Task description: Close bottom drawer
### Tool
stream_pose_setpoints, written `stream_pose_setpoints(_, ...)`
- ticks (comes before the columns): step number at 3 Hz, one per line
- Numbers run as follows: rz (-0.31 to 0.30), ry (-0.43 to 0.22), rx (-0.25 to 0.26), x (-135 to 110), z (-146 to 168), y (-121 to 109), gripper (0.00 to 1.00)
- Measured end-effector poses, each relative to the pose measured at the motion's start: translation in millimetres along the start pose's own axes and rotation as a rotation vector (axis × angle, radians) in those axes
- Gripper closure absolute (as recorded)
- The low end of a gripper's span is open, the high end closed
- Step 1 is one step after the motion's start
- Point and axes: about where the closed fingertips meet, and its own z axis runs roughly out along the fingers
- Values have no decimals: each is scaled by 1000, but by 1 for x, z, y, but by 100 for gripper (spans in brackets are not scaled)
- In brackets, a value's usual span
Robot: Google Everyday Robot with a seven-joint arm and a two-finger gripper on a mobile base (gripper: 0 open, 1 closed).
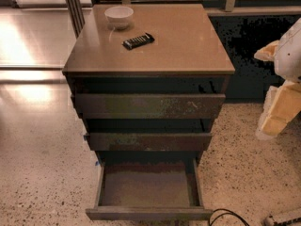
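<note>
The bottom drawer [148,213] of the dark brown cabinet [150,51] stands pulled far out towards me. Its shallow tray shows empty, and its flat front panel lies near the lower edge of the camera view. The middle drawer [148,141] and the top drawer [148,106] stick out a little. My gripper [278,111], cream and white, hangs at the right edge of the view. It is higher than the cabinet top, well to the right of the cabinet, and touches nothing.
A white bowl [118,16] and a black remote-like object [138,40] lie on the cabinet top. A black cable [230,215] curls on the speckled floor at the lower right. A dark wall panel [254,55] stands behind the cabinet on the right.
</note>
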Motion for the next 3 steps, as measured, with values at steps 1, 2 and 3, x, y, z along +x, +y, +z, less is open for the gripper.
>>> stream_pose_setpoints(1, 18, -51, -44, 14, 38, 16, 0)
stream_pose_setpoints(2, 37, -62, -79, 35, 80, 34, 0)
stream_pose_setpoints(3, 43, -42, -98, 60, 125, 61, 0)
